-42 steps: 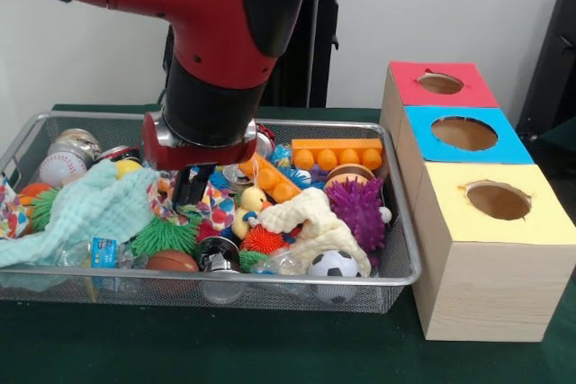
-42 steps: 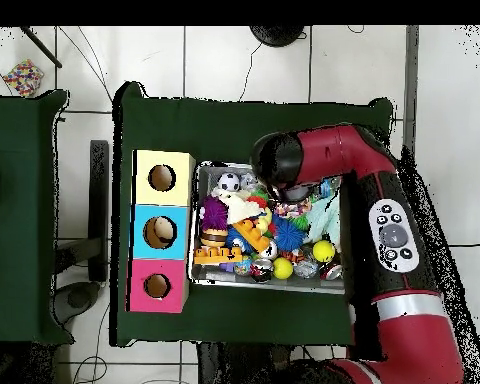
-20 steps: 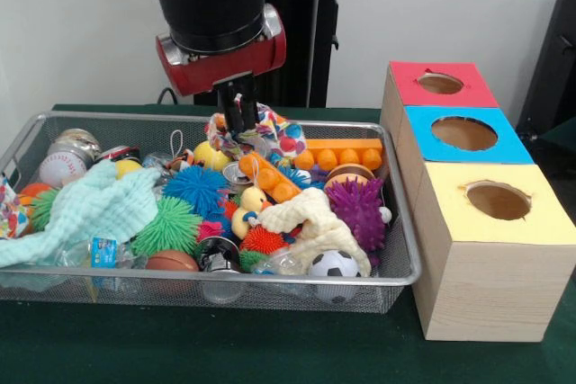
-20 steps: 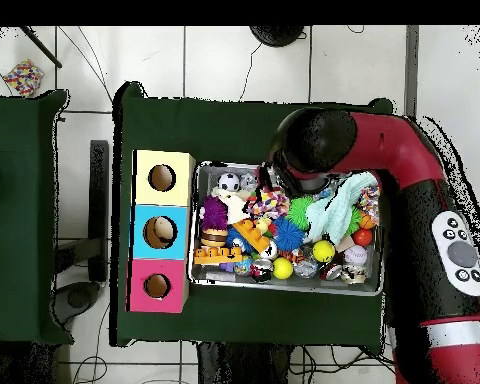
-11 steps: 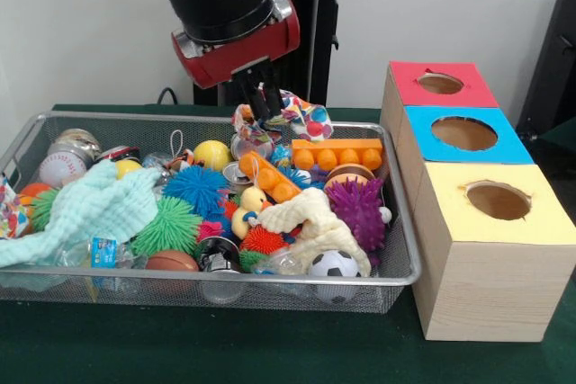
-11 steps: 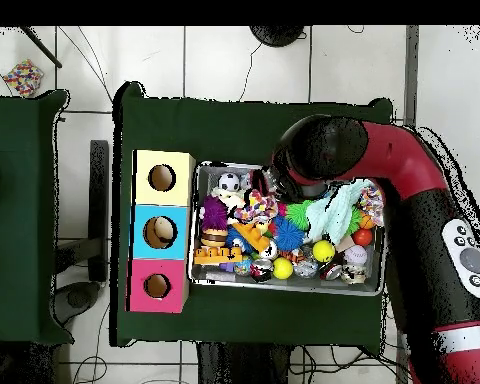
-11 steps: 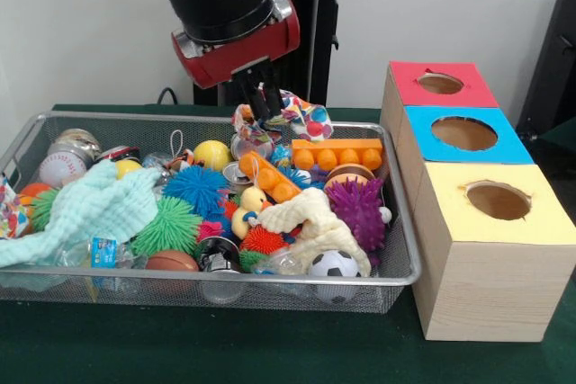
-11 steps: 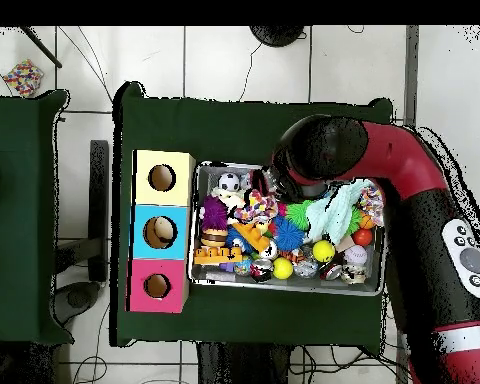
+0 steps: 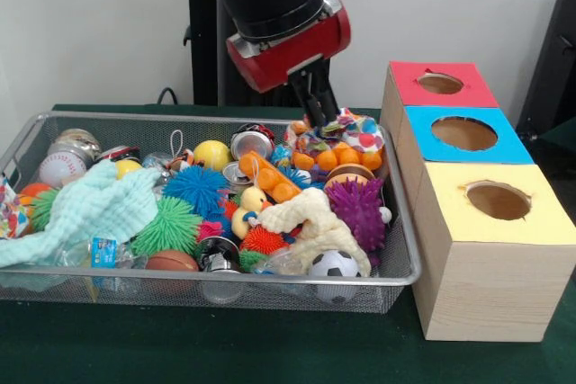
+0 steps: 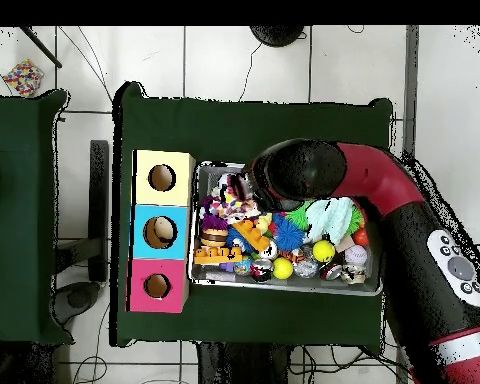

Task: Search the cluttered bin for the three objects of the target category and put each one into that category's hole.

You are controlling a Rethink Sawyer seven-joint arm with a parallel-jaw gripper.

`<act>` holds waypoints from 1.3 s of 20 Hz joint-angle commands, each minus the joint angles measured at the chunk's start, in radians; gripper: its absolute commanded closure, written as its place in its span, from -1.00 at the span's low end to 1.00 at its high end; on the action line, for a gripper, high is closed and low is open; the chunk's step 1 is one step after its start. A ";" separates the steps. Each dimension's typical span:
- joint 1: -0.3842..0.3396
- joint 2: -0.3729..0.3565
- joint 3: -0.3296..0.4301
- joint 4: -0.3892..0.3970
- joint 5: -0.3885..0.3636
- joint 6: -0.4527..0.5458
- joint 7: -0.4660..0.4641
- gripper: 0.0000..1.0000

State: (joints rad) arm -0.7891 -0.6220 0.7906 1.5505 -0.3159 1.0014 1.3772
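Above the bin's (image 9: 396, 249) end nearest the boxes (image 9: 490, 249), my claw (image 9: 319, 119) is clenched on a spotted cloth (image 9: 346, 135), which hangs over the purple spiky ball and the cream cloth, clear of the toys.

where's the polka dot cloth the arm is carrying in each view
Front view: the polka dot cloth hangs from the gripper, right of centre, over the bin's far right part.
Overhead view: the cloth shows left of centre, over the bin's left part.
Shared landmark: the blue-topped box, just beyond the bin.
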 commanded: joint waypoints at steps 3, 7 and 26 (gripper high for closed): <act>-0.007 -0.061 0.078 0.210 0.042 -0.154 0.027 1.00; -0.006 -0.085 0.079 0.244 0.063 -0.189 0.057 1.00; 0.024 -0.191 0.101 0.429 0.090 -0.502 0.142 1.00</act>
State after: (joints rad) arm -0.7815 -0.7790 0.8777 1.8790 -0.2194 0.5920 1.3772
